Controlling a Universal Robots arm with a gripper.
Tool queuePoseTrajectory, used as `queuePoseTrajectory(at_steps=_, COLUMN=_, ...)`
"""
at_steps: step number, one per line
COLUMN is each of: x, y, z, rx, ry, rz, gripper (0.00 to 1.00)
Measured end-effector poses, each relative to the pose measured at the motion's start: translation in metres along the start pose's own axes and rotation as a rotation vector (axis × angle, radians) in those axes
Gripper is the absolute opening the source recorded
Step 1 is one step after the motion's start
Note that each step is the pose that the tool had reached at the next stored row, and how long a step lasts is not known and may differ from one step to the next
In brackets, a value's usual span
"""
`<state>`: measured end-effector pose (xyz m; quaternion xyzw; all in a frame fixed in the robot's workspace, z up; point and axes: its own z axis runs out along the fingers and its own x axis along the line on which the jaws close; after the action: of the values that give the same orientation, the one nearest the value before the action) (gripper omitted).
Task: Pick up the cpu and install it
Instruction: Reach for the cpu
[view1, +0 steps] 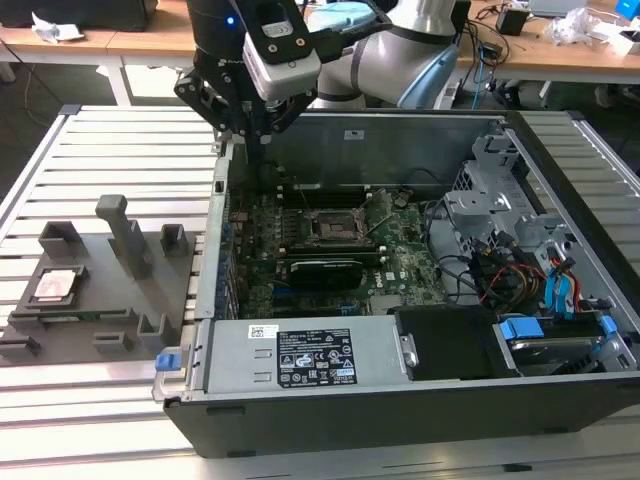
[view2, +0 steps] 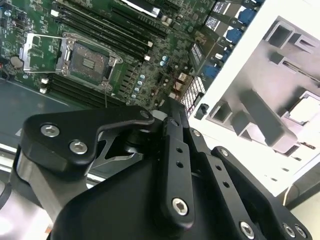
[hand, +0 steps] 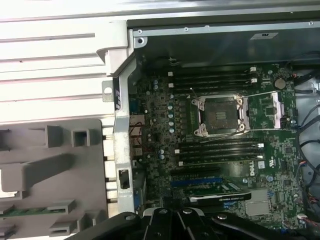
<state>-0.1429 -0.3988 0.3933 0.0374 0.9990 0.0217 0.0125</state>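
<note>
In the second wrist view, the picture edge cuts off the cpu (view2: 306, 108), and the gripper (view2: 167, 112) body covers part of the motherboard (view2: 145, 65). In the exterior view, the case (view1: 400, 352) front wall hides the board edge at 6 o'clock from the socket (view1: 330, 228). The socket interior is possibly bare but too small to confirm.

cpu (view1: 57, 286): silvery metal top plate with a dull sheen, thin tan border.
tray (view1: 95, 255): grey plastic, matt.
jaws: matt black metal links, bright steel screw heads.
arm (view1: 400, 55): smooth silver-grey metal, pale blue plastic caps.
desk (view1: 110, 150): pale ribbed metal slats, satin finish.
case (view1: 420, 130): grey sheet metal inside, matt black outer shell.
motherboard (hand: 165, 130): green circuit board, faintly glossy.
socket (hand: 221, 116): bright metal frame.
</note>
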Motion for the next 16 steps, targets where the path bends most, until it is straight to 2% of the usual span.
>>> queuePoseTrajectory(at_steps=7, x=0.0152, y=-0.0011, z=-0.0004, rx=-0.0001, ry=0.0, rz=0.0, gripper=0.11)
queuePoseTrajectory(at_steps=16, x=0.0258, y=-0.0019, z=-0.0007, rx=0.0, ry=0.0, rz=0.0, gripper=0.11)
